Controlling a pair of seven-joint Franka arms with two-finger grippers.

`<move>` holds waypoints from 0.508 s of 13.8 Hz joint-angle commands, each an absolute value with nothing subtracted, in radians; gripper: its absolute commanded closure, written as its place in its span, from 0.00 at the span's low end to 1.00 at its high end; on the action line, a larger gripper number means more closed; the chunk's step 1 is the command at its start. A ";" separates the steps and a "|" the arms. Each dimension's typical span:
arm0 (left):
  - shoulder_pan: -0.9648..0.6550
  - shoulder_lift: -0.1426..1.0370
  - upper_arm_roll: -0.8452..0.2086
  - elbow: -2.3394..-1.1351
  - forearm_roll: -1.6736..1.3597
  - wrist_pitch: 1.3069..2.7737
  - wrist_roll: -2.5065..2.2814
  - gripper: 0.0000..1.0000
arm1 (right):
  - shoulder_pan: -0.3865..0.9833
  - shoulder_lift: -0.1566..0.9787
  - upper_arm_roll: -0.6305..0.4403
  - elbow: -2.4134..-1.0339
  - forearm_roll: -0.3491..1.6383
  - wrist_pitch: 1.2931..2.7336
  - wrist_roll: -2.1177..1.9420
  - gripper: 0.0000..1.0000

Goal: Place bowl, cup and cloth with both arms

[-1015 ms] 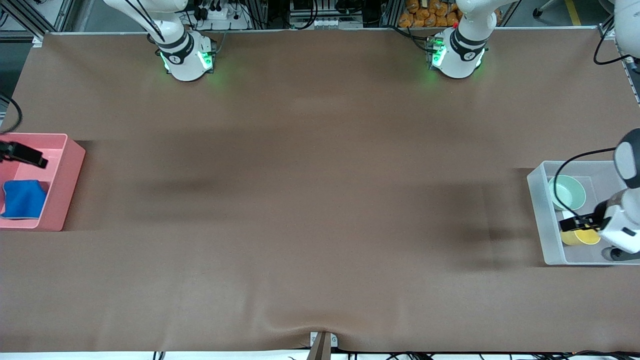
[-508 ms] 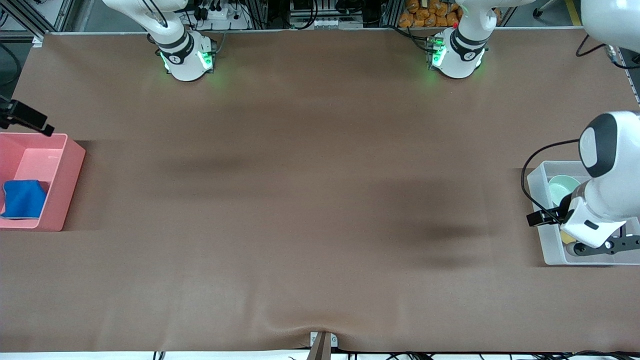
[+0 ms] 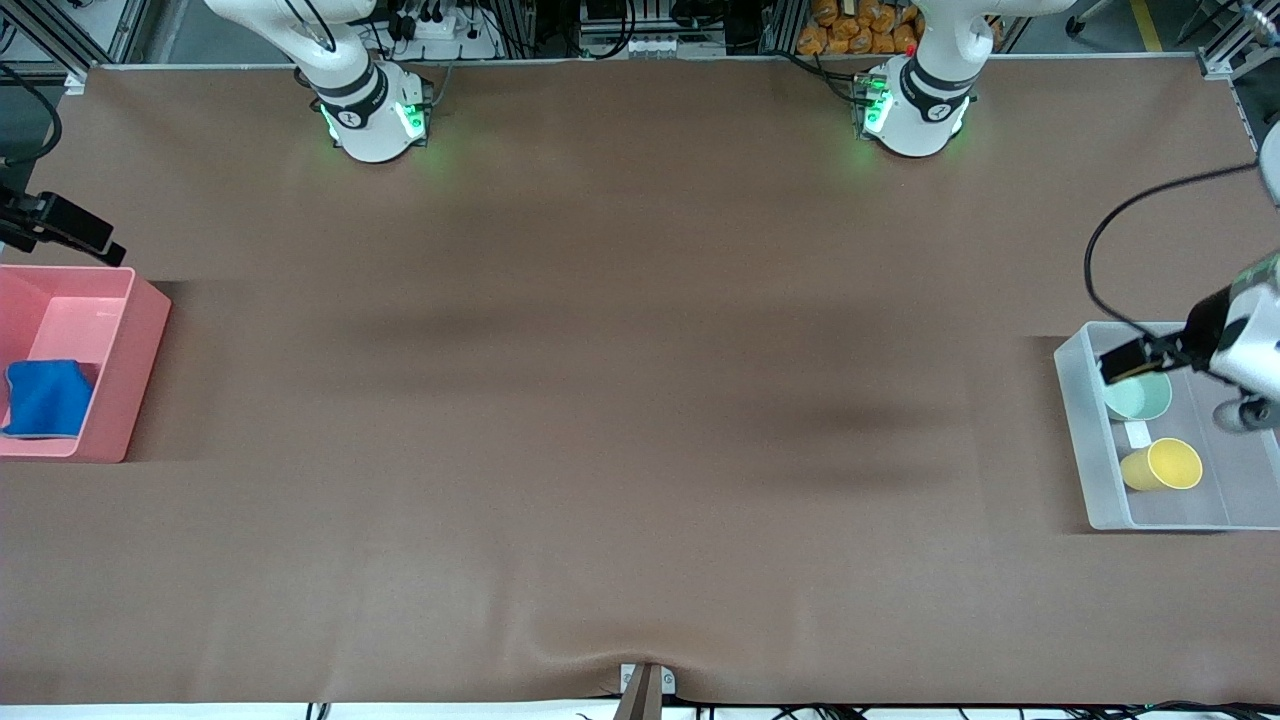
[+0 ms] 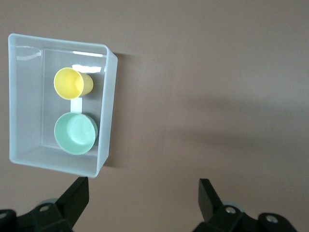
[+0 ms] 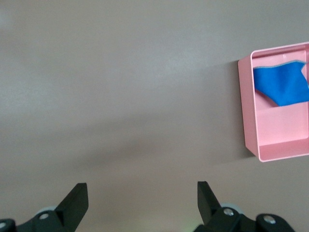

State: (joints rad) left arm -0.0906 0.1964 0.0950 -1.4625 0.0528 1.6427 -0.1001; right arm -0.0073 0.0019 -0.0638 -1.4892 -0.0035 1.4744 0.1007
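— Looking at the far ends of the table, what do you see?

— At the left arm's end sits a clear bin [image 3: 1085, 440]. Inside it the bowl [image 3: 1140, 397] stands upright, and the cup [image 3: 1163, 465] stands upright just beside it, at the bowl's six o'clock, nearer the front camera. A small white tag lies between them.

— And the left gripper [image 3: 1125, 362]?

— It is up in the air over the bare table, beside the bin. Its fingers [image 4: 76, 200] are spread wide and hold nothing.

— What about the other end?

— A pink bin [image 3: 140, 360] sits at the right arm's end. The cloth [image 3: 45, 398] is bunched up inside it, in the part nearer the front camera.

— Where is the right gripper [image 3: 75, 232]?

— Up in the air at about twelve o'clock from the pink bin, over the brown table [image 3: 600, 400]. Its fingers [image 5: 75, 203] are wide apart too, with nothing in them.
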 commanded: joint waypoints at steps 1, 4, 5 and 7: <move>-0.100 -0.002 0.078 -1.649 0.034 1.646 -0.060 0.00 | -0.026 -0.021 -0.067 -1.513 0.015 1.483 0.061 0.00; -0.095 -0.084 0.034 -1.730 0.034 1.644 -0.070 0.00 | -0.021 -0.018 -0.063 -1.514 0.015 1.457 0.064 0.00; -0.094 -0.092 0.025 -1.738 0.034 1.646 -0.074 0.00 | -0.021 -0.020 -0.063 -1.514 0.015 1.457 0.064 0.00; -0.095 -0.078 0.021 -1.724 0.038 1.655 -0.074 0.00 | -0.017 -0.020 -0.060 -1.514 0.015 1.447 0.078 0.00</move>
State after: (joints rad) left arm -0.0952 -0.0726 0.0222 -1.7056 0.0497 1.6336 -0.0761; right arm -0.0128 0.0019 -0.0679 -1.4925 -0.0034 1.4571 0.0738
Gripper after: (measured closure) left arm 0.000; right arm 0.000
